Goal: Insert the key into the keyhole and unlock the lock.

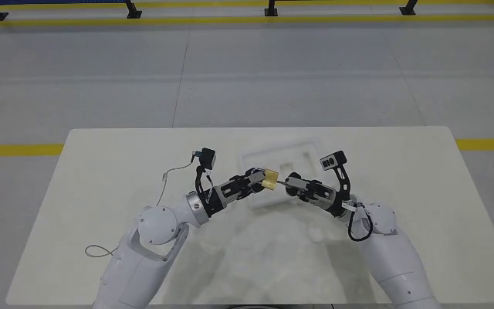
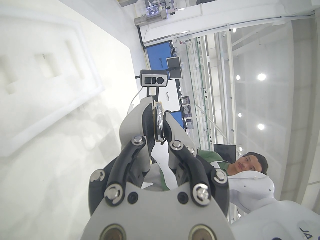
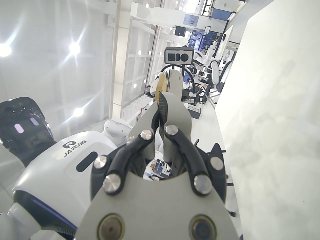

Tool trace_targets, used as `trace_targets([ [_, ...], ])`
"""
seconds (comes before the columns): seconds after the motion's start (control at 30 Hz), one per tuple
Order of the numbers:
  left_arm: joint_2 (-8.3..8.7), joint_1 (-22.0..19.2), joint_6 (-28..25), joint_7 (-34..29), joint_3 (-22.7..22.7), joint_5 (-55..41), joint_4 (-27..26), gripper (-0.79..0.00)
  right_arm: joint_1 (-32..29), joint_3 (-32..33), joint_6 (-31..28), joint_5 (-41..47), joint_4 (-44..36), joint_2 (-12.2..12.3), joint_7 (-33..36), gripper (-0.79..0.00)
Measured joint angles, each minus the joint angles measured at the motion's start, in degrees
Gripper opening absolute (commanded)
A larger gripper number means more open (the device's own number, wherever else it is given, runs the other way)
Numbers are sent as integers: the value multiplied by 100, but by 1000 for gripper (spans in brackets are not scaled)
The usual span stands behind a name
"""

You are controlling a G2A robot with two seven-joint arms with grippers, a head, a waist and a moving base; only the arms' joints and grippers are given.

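Observation:
Above the table's middle, my left gripper point(image 1: 261, 182) is shut on a brass padlock point(image 1: 271, 180). In the left wrist view the padlock point(image 2: 158, 122) shows edge on, silvery with a brass rim, pinched between the fingers point(image 2: 132, 121). My right gripper point(image 1: 290, 184) faces it from the other side, its tips almost at the padlock. In the right wrist view this gripper point(image 3: 161, 102) is shut, and the padlock point(image 3: 161, 84) sits just past its tips. The key sticks out from between the right fingers toward the padlock. I cannot tell whether it is in the keyhole.
A white foam tray point(image 1: 309, 145) with cut-out pockets lies on the table behind the grippers, and its rim point(image 2: 83, 41) shows in the left wrist view. A thin cable point(image 1: 166, 179) trails across the table's left part. Bare white table point(image 1: 432, 178) lies around both arms.

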Motion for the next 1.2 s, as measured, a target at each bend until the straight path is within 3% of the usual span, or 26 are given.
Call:
trace_targets([
  [1.2,43,51,43,185,20,40,23,-785,23,-93,-60,0,14,67,-144,-785],
])
